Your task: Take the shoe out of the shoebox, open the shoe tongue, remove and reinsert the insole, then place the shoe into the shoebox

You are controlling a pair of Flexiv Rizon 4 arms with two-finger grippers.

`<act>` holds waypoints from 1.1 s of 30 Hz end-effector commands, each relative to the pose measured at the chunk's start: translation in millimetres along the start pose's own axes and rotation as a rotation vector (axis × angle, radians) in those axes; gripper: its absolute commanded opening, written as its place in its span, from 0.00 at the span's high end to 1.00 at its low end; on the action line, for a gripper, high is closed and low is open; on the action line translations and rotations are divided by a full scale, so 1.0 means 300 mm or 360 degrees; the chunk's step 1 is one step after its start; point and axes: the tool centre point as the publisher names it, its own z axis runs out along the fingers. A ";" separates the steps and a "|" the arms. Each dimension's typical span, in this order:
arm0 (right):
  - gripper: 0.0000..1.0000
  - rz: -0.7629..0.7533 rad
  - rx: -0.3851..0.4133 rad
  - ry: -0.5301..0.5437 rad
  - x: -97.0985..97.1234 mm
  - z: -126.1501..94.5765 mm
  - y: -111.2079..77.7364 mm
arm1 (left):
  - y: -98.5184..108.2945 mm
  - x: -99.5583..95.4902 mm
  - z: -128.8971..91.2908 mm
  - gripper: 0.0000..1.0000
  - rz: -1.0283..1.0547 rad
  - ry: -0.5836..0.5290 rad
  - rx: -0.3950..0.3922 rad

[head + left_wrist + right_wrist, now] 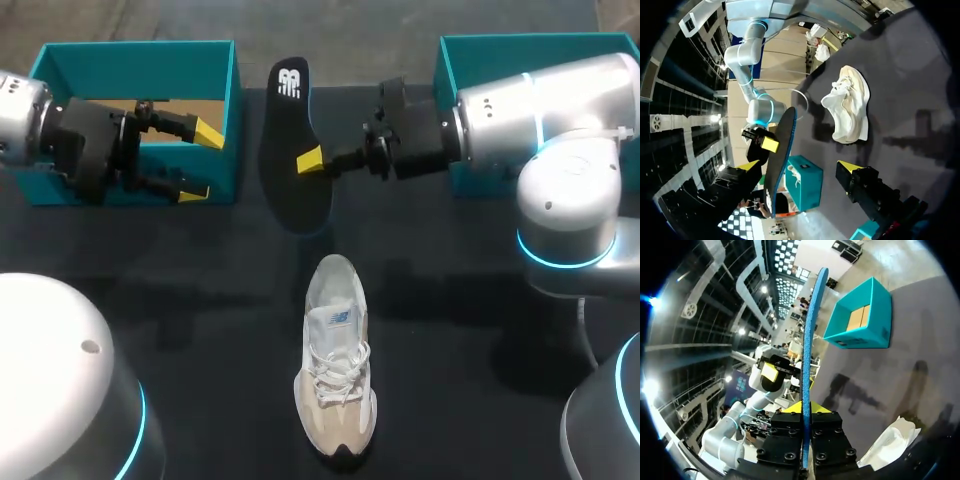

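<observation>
Right gripper [318,162] is clenched on the insole's [288,120] edge, holding it just beyond the heel of the shoe [335,365], probably ready for reinsertion. That shoe lies on the tabletop [480,330]. Left gripper [200,162] hangs spread wide and empty over the shoebox [60,60], beyond the shoe.

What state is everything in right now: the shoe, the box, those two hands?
Shoe: out of the box, standing on its sole on the table.
Insole: out of the shoe, held up off the table.
Right hand: shut on the insole.
Left hand: open, empty.
Left shoebox: open, no shoe inside.
</observation>
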 end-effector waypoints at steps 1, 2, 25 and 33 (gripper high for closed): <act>1.00 0.0004 0.0002 -0.0010 0.004 0.004 0.000 | -0.005 0.000 0.000 0.00 0.0001 0.0006 -0.0003; 1.00 0.0004 0.0002 -0.0010 0.004 0.004 0.000 | -0.005 0.000 0.000 0.00 0.0001 0.0006 -0.0003; 1.00 -0.0220 -0.0158 -0.0194 -0.123 -0.098 0.007 | -0.059 0.203 0.007 0.00 -0.1392 0.0725 -0.0550; 1.00 -0.0220 -0.0158 -0.0194 -0.123 -0.098 0.007 | -0.059 0.203 0.007 0.00 -0.1392 0.0725 -0.0550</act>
